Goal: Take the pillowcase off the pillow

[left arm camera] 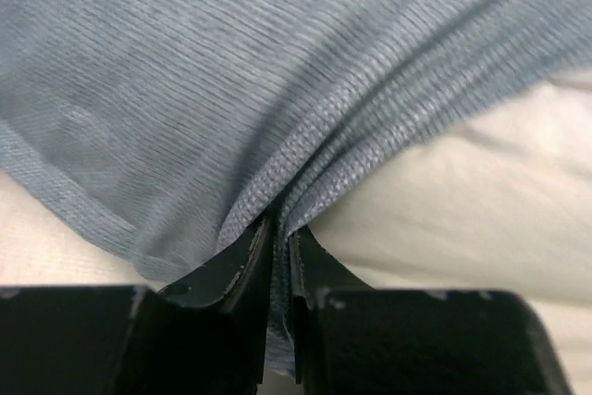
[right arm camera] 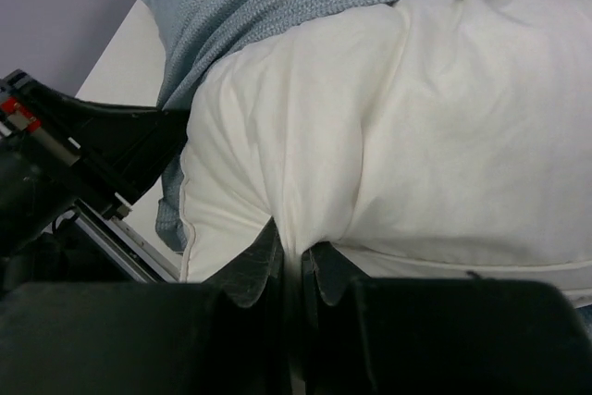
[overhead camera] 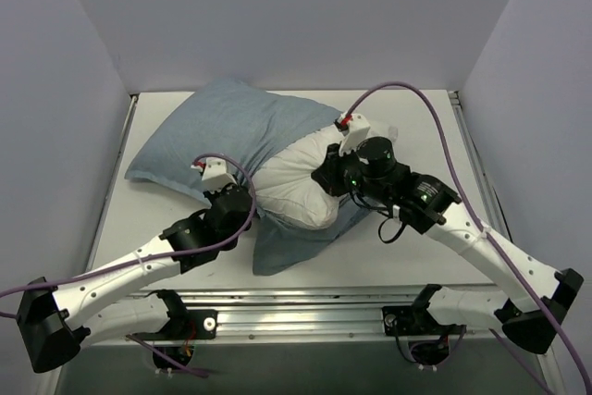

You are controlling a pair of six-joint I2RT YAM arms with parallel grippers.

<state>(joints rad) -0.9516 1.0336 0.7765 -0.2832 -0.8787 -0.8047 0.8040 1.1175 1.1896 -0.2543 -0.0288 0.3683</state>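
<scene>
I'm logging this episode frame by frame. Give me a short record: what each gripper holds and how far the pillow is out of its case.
pillowcase: light blue, over the pillow's far-left part, a flap lying on the table
pillow: white, near end bare, bulging out of the case
left gripper: shut on a fold of the pillowcase
right gripper: shut on a pinch of the pillow
progress: case partly off, not yet removed

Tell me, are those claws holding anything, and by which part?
Yes. The left gripper pinches a bunched fold of the pillowcase near its opening; the right gripper pinches a fold at the bare end of the pillow.
</scene>
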